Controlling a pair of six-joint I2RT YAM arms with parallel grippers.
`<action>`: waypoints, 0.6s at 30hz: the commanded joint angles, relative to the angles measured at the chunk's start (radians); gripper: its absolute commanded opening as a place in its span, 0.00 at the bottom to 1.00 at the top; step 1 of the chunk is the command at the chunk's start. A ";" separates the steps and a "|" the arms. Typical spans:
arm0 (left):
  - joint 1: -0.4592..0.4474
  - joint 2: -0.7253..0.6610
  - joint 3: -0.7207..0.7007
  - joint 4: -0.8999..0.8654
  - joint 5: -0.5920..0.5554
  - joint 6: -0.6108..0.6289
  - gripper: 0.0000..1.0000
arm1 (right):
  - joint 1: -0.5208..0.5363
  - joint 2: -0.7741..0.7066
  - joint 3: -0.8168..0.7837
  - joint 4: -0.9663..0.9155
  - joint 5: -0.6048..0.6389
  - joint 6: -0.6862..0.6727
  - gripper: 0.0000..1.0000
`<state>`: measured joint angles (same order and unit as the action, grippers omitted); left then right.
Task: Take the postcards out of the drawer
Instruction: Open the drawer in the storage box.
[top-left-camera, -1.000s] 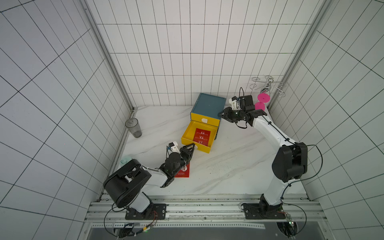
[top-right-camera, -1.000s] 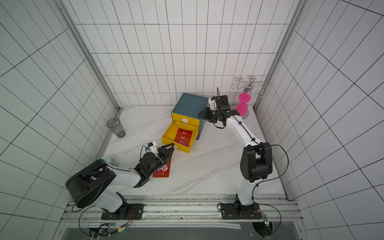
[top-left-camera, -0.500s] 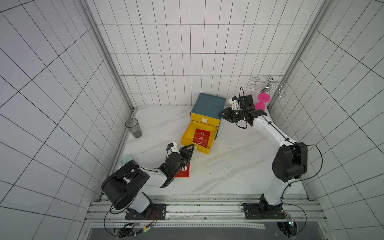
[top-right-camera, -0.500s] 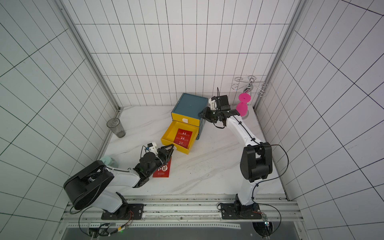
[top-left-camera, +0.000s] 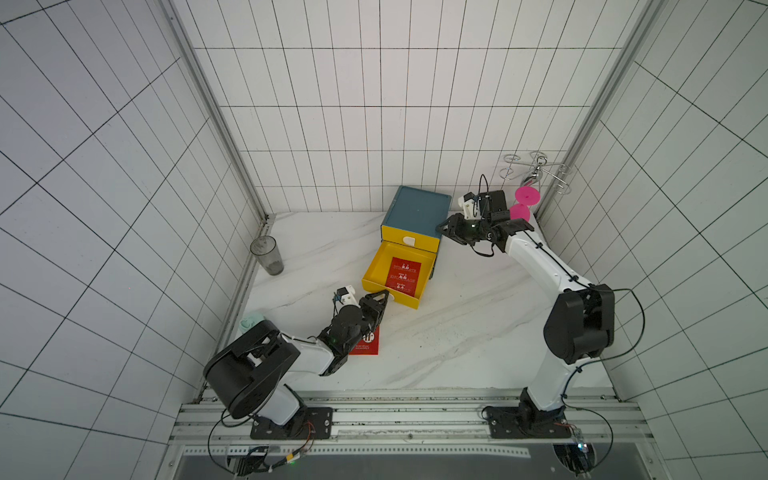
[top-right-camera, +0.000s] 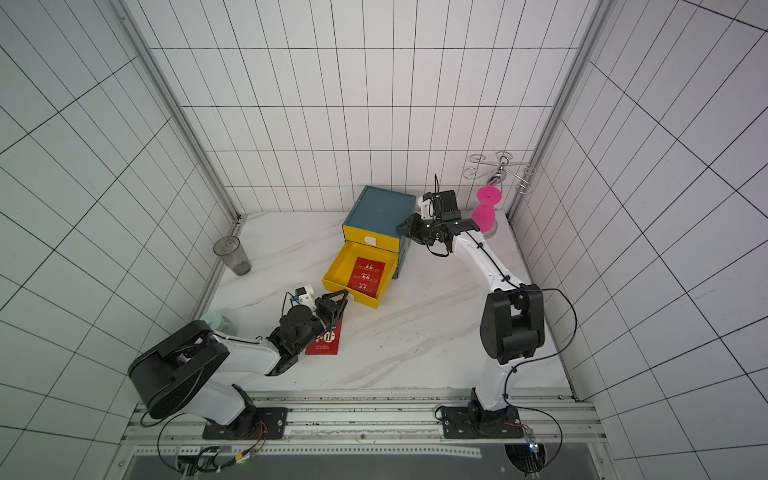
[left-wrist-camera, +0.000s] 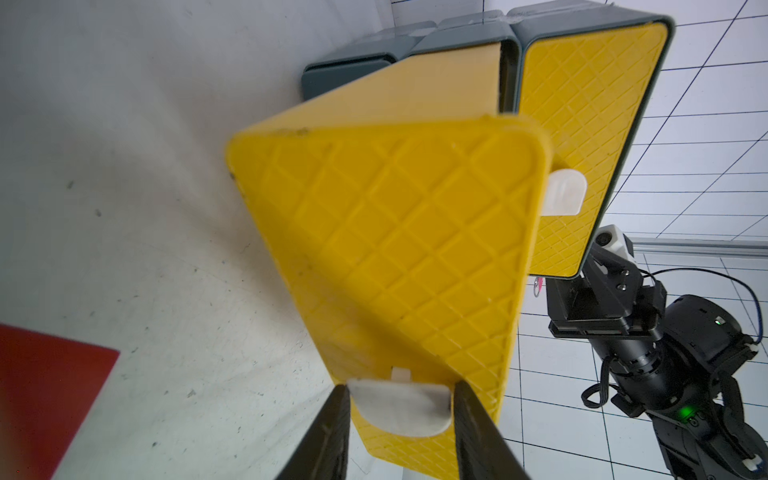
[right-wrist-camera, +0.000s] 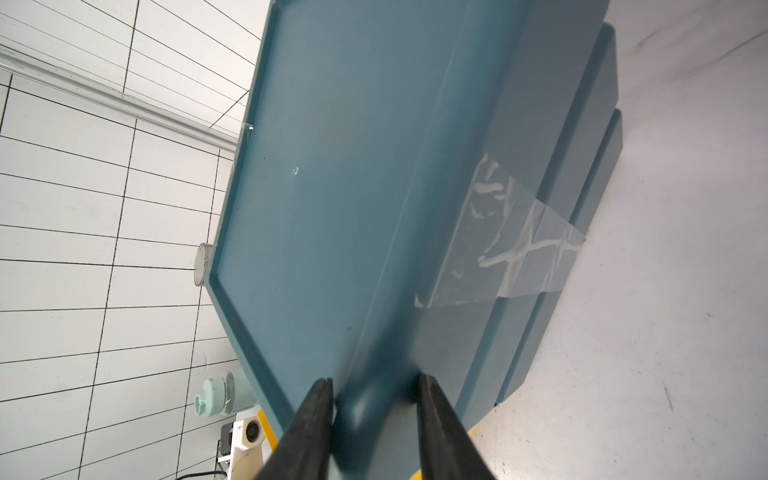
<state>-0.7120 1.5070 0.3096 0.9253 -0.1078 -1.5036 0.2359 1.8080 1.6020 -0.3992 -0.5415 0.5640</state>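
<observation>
The yellow drawer (top-left-camera: 376, 270) stands pulled out of the teal cabinet (top-left-camera: 417, 205), seen in both top views. Red postcards (top-left-camera: 402, 274) with white print lie flat inside it. Another red postcard (top-left-camera: 368, 343) lies on the table, partly under my left arm. My left gripper (left-wrist-camera: 399, 390) straddles the drawer's white handle tab (left-wrist-camera: 399, 409), jaws slightly apart beside it. My right gripper (right-wrist-camera: 374, 382) is shut on the cabinet's near top corner (right-wrist-camera: 374, 415).
A grey tumbler (top-left-camera: 266, 254) stands by the left wall and a mint cup (top-left-camera: 251, 324) sits behind my left arm. A pink goblet (top-left-camera: 524, 203) and a wire rack (top-left-camera: 536, 170) occupy the back right corner.
My left jaws have eased apart a little around the drawer handle. The drawer has come out a little further with the cards, and the right arm has stayed in place.
</observation>
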 joint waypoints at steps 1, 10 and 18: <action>-0.007 0.012 -0.013 -0.011 0.009 0.003 0.45 | -0.004 0.056 0.010 -0.042 0.023 -0.007 0.36; -0.007 -0.004 -0.024 -0.055 0.011 -0.002 0.66 | -0.004 0.050 0.008 -0.047 0.027 -0.016 0.37; -0.006 -0.279 -0.012 -0.441 -0.036 0.126 0.71 | -0.007 0.047 0.043 -0.072 0.026 -0.029 0.41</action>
<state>-0.7147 1.3254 0.2760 0.6884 -0.1097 -1.4662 0.2352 1.8164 1.6104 -0.3988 -0.5411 0.5583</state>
